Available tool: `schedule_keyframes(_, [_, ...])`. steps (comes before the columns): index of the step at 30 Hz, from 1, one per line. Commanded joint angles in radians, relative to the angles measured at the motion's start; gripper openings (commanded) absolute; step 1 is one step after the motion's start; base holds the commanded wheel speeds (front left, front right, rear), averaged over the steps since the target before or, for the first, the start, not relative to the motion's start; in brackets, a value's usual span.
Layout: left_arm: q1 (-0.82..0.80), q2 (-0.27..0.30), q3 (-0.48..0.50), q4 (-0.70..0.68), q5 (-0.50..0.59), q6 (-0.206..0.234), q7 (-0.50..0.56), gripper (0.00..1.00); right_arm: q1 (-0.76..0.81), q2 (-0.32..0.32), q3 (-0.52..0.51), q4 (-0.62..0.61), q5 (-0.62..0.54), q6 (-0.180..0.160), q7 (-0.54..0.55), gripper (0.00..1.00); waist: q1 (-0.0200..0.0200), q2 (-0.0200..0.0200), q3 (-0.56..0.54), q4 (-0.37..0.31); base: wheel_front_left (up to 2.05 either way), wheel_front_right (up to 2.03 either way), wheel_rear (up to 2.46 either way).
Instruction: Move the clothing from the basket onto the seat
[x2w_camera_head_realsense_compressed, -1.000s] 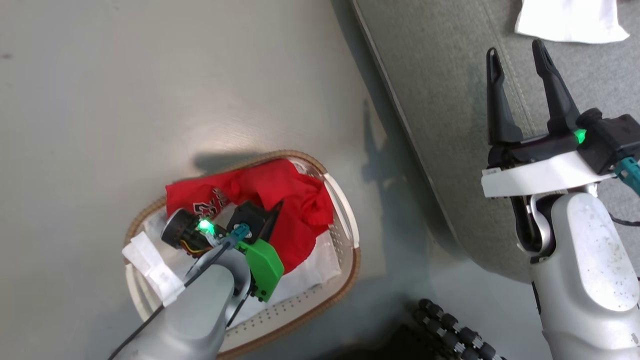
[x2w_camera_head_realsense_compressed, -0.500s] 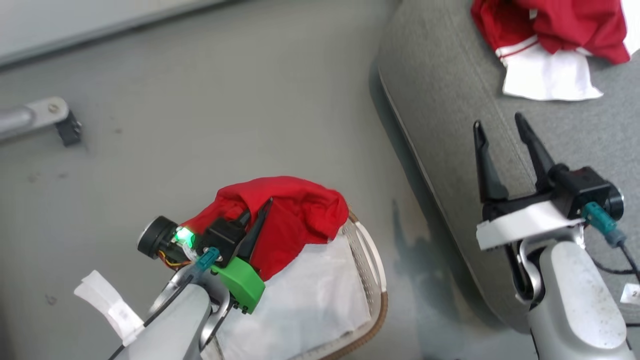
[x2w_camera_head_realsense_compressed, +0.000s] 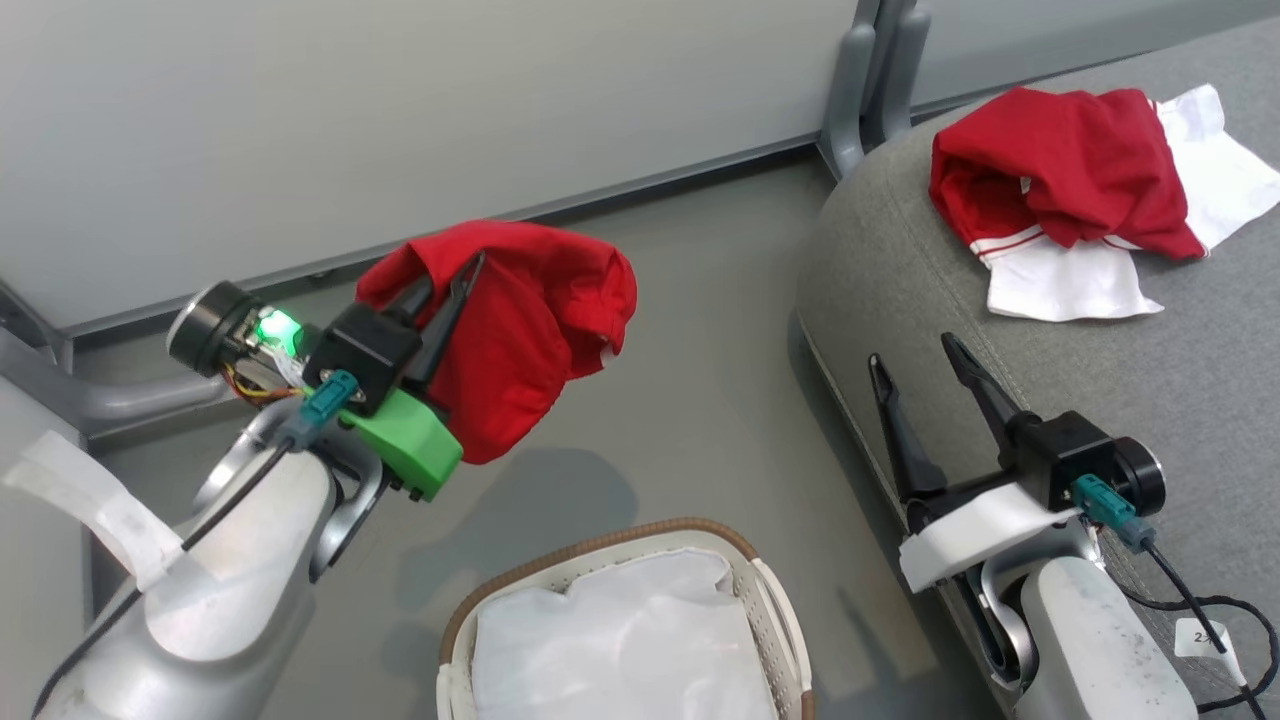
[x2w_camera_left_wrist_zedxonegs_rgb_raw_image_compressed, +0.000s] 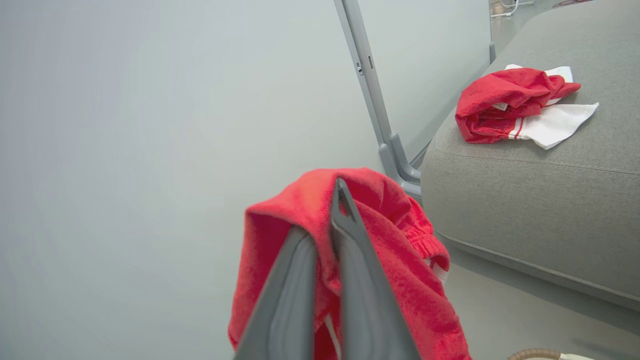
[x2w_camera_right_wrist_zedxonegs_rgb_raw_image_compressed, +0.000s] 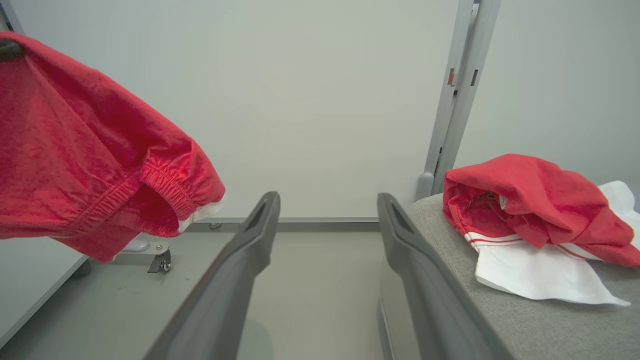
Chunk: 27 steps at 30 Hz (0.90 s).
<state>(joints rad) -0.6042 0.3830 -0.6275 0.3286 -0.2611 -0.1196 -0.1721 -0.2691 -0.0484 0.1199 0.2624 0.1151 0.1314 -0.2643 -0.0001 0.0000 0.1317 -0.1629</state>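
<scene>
The left gripper (x2w_camera_head_realsense_compressed: 455, 272), clamped tight on a red garment (x2w_camera_head_realsense_compressed: 530, 330), holds it clear above the basket (x2w_camera_head_realsense_compressed: 600, 540), apparently for carrying to the seat (x2w_camera_head_realsense_compressed: 900, 290) where the other garment (x2w_camera_head_realsense_compressed: 1060, 170) lies; the right gripper (x2w_camera_head_realsense_compressed: 912, 350) hangs wide open, empty.

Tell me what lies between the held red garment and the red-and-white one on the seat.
In the head view, bare grey floor and then the seat, at its rounded edge, separate the held garment from the red-and-white one.
</scene>
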Motion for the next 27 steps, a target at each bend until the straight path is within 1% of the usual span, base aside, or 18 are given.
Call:
schedule_keyframes(1, [-0.026, 0.011, 0.004, -0.009, -0.012, -0.001, 0.009, 0.0, 0.019, -0.004, 0.01, 0.005, 0.002, -0.001, 0.0, 1.0, 0.0001, 0.0, -0.066, 0.025, 0.0, 0.0, 0.0])
schedule_keyframes(6, [-0.093, 0.002, 0.011, -0.026, -0.039, -0.004, 0.048, 0.0, -0.004, -0.004, 0.074, 0.018, 0.013, -0.001, 0.0, 1.0, 0.0001, 0.0, -0.1, 0.032, 0.0, 0.0, 0.0])
schedule_keyframes(12, [-0.138, -0.03, -0.011, -0.043, -0.054, -0.007, 0.074, 0.0, -0.041, -0.004, 0.136, 0.026, 0.037, -0.001, 0.0, 1.0, 0.0001, 0.0, -0.124, 0.051, 0.0, 0.0, 0.0])
schedule_keyframes(15, [-0.155, -0.052, -0.037, -0.051, -0.06, -0.008, 0.083, 0.0, -0.061, -0.004, 0.161, 0.044, 0.05, -0.001, 0.0, 1.0, 0.0001, 0.0, -0.134, 0.068, 0.0, 0.0, 0.0])
schedule_keyframes(20, [-0.166, -0.072, -0.076, -0.083, -0.072, -0.011, 0.103, 0.0, -0.088, -0.004, 0.181, 0.089, 0.071, -0.001, 0.0, 1.0, 0.0001, 0.0, -0.148, 0.094, 0.0, 0.0, 0.0])
schedule_keyframes(27, [-0.155, -0.083, -0.14, -0.161, -0.088, -0.011, 0.134, 0.0, -0.12, -0.004, 0.173, 0.166, 0.076, -0.001, 0.0, 1.0, 0.0001, 0.0, -0.159, 0.137, 0.0, 0.0, 0.0])
